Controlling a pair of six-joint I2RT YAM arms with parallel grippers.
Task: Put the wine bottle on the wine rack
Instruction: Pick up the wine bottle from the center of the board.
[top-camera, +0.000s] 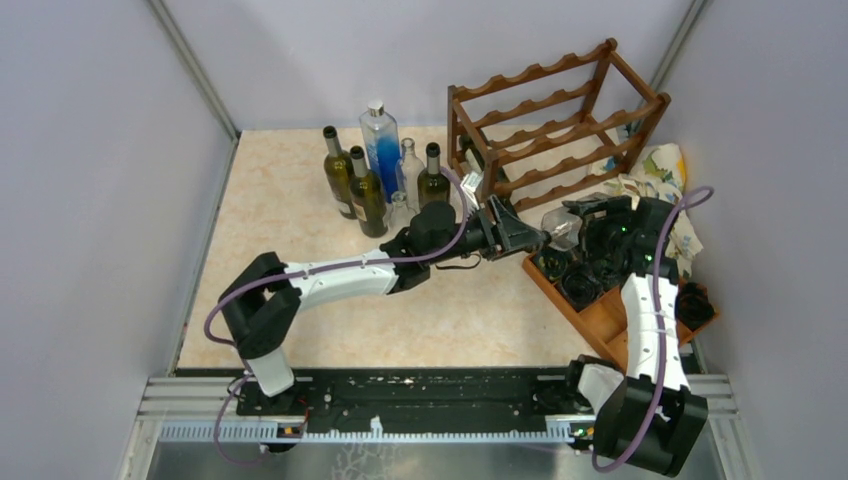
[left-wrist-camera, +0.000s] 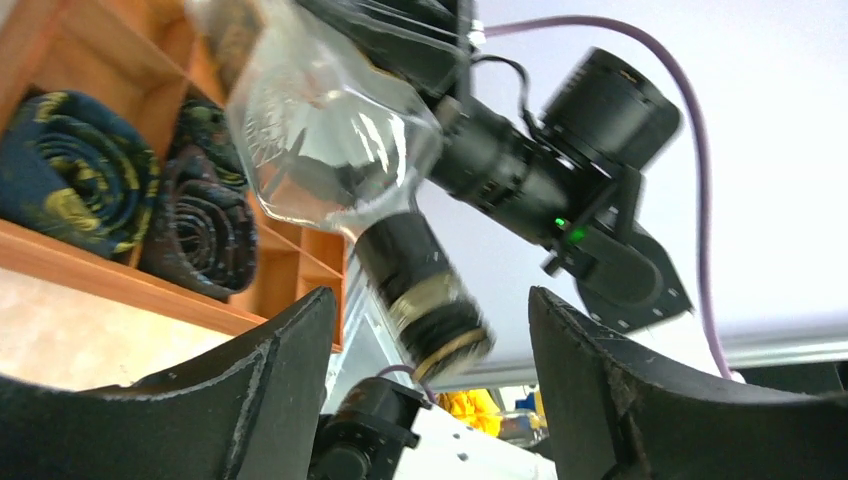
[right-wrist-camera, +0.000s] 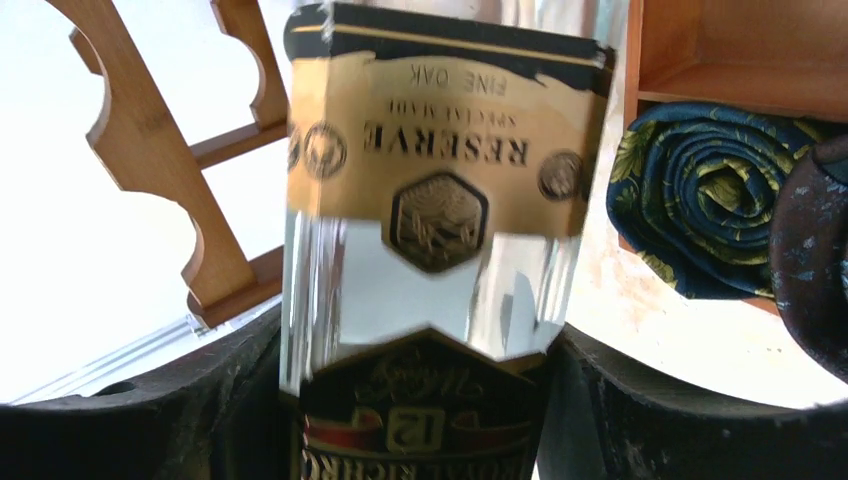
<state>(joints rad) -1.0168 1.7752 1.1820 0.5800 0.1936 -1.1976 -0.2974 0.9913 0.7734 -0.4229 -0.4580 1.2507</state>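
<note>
Wine bottle (top-camera: 560, 228): one item, clear glass with a dark cap, a gold label reading "RESERVE" and a darker label below it. We find it lifted off the bench (top-camera: 300, 220), lying roughly level between the two hands. It is just in front of the wine rack (top-camera: 555, 120) and above the left end of the wooden compartment tray (top-camera: 600, 318), resting on no tier. Right hand (top-camera: 588, 222): closed on the bottle's body, with both fingers (right-wrist-camera: 180, 400) pressed against the glass either side of the lower label. Left hand (top-camera: 530, 238): open, its two fingers (left-wrist-camera: 250, 380) standing either side of the capped neck with a gap on each side, touching nothing. Wine rack: dark reddish-brown wood with scalloped rails in several tiers, at the back right of the bench; we see a dark bottle in its lower tier at the left end. Tray: we record rolled patterned fabrics (left-wrist-camera: 70, 170) in its compartments. Back of bench, left of the rack: three green bottles (top-camera: 368, 195) and a clear bottle holding blue liquid (top-camera: 380, 145), all upright and close together. Right of the rack: a patterned cloth (top-camera: 662, 170).
</note>
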